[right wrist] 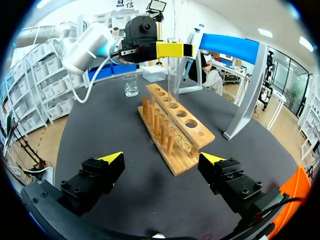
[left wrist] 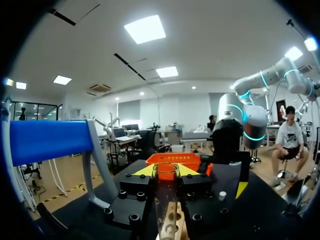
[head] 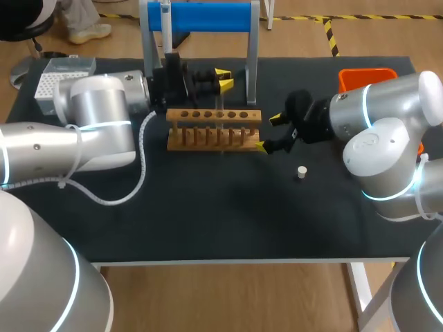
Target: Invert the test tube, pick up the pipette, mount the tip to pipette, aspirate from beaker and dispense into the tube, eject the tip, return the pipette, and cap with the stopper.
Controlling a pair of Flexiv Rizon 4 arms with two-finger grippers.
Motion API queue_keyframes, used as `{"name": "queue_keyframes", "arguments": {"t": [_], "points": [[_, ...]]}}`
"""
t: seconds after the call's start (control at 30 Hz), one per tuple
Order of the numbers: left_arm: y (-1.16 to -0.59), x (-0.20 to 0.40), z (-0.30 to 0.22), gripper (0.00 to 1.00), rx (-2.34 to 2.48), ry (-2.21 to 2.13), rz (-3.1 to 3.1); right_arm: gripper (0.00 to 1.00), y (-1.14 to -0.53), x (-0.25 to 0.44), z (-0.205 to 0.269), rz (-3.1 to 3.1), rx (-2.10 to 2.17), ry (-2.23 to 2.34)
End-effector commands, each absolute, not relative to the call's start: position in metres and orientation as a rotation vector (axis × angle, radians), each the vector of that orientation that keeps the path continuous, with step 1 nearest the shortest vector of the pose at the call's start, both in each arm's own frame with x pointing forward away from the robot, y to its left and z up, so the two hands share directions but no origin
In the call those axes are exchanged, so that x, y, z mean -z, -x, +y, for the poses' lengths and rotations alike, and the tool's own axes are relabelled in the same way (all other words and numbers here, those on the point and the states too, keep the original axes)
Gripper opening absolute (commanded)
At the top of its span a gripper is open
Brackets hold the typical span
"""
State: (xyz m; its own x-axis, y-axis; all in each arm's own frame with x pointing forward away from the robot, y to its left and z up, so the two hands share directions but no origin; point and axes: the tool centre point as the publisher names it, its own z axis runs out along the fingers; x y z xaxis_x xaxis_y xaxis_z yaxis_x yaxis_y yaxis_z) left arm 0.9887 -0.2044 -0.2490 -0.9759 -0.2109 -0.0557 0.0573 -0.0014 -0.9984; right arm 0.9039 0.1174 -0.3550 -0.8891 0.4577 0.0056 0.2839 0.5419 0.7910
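Black bench (head: 208, 207), rack (head: 214, 116) near back edge: left end effector (head: 224, 78) pinches tube (right wrist: 173, 70) mouth-up above rack, likely for seating; right end effector (head: 270, 133) spread beside rack.

The table (head: 208, 221) is black; the rack (head: 214, 128) is light brown wood; the tube (right wrist: 173, 75) and the beaker (right wrist: 131, 85) are clear glass; the stopper (head: 302, 171) is white; the bin (head: 367, 73) is orange; the stand (head: 208, 15) has a blue bar and grey legs; the left arm (head: 104, 117) and the right arm (head: 387, 111) are silver with thin cyan rings; the left gripper (head: 223, 78) and the right gripper (head: 268, 133) are black with yellow tips.
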Motion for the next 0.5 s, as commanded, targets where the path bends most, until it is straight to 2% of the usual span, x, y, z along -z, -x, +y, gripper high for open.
{"name": "queue_keyframes", "arguments": {"t": [0.03, 0.37, 0.4, 0.43, 0.47, 0.5], "points": [[-0.9887, 0.2511, -0.2056, 0.0, 2.087, 0.17, 2.068, 1.0, -0.9037, 0.3551, 0.1165, 2.577, -1.269, -0.626], [-0.9893, 0.2552, -0.2077, 0.0, 2.062, 0.19, 2.084, 1.0, -0.9037, 0.3551, 0.1165, 2.577, -1.269, -0.626], [-0.9893, 0.2553, -0.2077, 0.07, 2.063, 0.19, 2.085, 1.0, -0.9037, 0.3551, 0.1165, 2.577, -1.269, -0.626], [-0.9892, 0.2553, -0.2077, 0.72, 2.062, 0.193, 2.086, 1.0, -0.9037, 0.3551, 0.1165, 2.577, -1.269, -0.626], [-0.9891, 0.2554, -0.2074, 1.0, 2.057, 0.195, 2.086, 1.0, -0.9037, 0.3551, 0.1165, 2.577, -1.269, -0.626], [-0.9889, 0.2552, -0.2068, 1.0, 2.06, 0.193, 2.084, 1.0, -0.9037, 0.3551, 0.1165, 2.577, -1.269, -0.626]]}}
